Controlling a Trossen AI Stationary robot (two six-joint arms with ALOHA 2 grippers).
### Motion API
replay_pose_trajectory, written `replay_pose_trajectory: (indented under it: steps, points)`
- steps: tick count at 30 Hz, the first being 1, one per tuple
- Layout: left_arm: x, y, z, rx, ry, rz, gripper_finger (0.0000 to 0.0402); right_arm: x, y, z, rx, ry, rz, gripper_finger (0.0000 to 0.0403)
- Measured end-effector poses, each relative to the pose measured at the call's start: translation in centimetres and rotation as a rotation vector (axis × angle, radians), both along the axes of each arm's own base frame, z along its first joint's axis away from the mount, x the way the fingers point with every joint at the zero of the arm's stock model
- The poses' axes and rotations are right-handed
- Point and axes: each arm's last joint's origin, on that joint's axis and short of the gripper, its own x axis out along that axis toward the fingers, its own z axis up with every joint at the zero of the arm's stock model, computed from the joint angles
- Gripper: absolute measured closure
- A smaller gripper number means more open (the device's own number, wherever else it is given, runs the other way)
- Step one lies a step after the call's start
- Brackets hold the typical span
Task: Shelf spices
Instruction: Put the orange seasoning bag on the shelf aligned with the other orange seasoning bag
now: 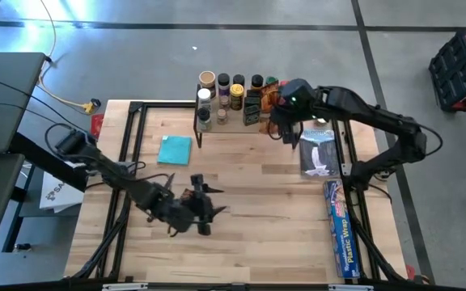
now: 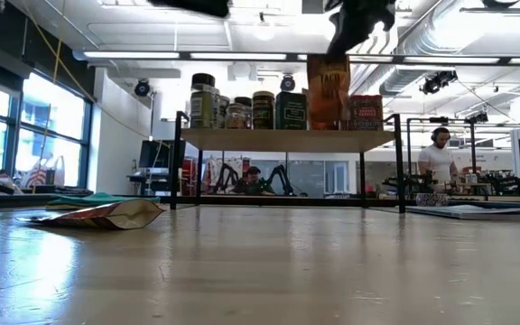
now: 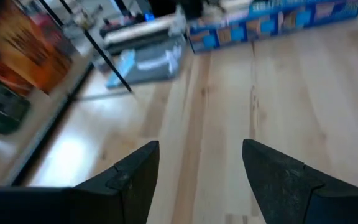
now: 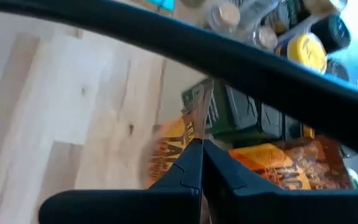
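Orange packet (image 4: 166, 155) pinched shut in right gripper (image 4: 199, 163) over shelf (image 2: 287, 139): lower straight, release upright. Left gripper (image 3: 201, 171) open, empty.

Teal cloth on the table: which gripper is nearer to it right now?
Left. The left gripper hovers open just in front of the teal cloth; the right gripper is at the shelf, farther off.

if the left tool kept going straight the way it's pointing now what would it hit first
Probably nothing soon: the left tool stands open over bare tabletop. Farther along its line lies the long blue plastic-wrap box, though depth is hard to judge.
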Motion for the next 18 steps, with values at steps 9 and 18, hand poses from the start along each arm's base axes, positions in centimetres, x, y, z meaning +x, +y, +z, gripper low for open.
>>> replay_pose_trajectory:
  steps: [9,18]
  points:
    - [-2.4,-0.6,2.9,0.033,-0.094,0.015,0.0174,0.2,-2.9,-0.8,-0.051,0.029,0.004,0.0403]
    - [-2.7,-0.9,2.8,0.045,-0.088,0.018,0.0174,-0.5,-4.5,-0.8,-0.126,0.061,-0.009,0.0403]
